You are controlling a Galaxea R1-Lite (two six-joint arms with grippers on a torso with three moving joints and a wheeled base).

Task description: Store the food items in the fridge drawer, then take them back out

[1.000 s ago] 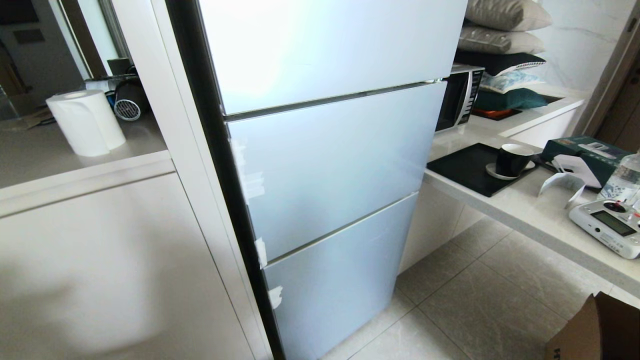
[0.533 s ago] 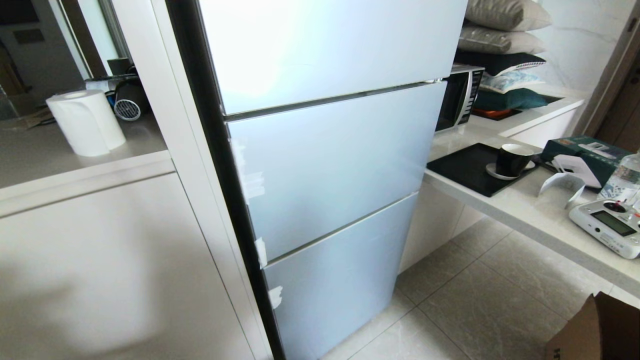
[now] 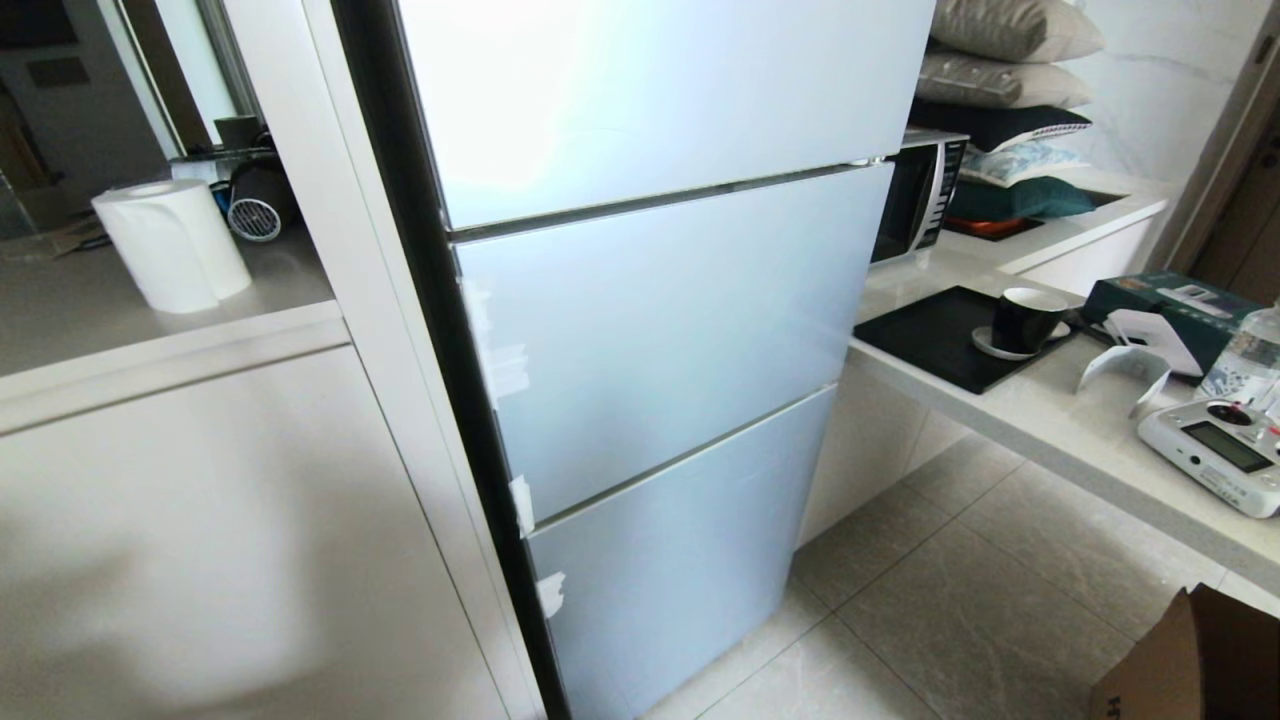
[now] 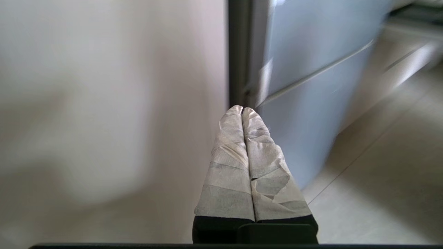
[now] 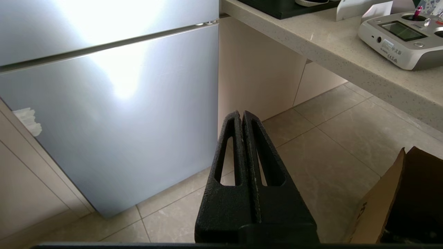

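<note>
- Where the head view begins at the left, a white paper roll (image 3: 170, 243) stands upright on a pale counter (image 3: 120, 320), with a plain white cabinet front (image 3: 220, 540) below it.
- Left gripper (image 4: 242, 110): seen only in its own wrist view, its tape-wrapped fingers (image 4: 230, 162) pressed together with nothing between them, pointing toward the dark left edge of the fridge.
- Fridge (image 3: 640, 330): pale-blue and glossy, with three panels stacked one above another, all closed flush. The fridge drawer and the food items cannot be seen in any view.
- Right gripper (image 5: 242, 114): its black fingers (image 5: 270, 180) closed against each other, holding nothing, aimed at the tiled floor (image 5: 311, 145) near the fridge's lowest panel (image 5: 114, 114).
- Right-hand worktop (image 3: 1060, 420): a microwave (image 3: 915, 195) just beside the fridge, then a black tray (image 3: 940, 335) bearing a dark cup (image 3: 1025, 318) on a saucer, and nearer, a white handheld controller (image 3: 1215, 455).
- Lower right corner: a brown cardboard box (image 3: 1195, 660) rests on the floor.
</note>
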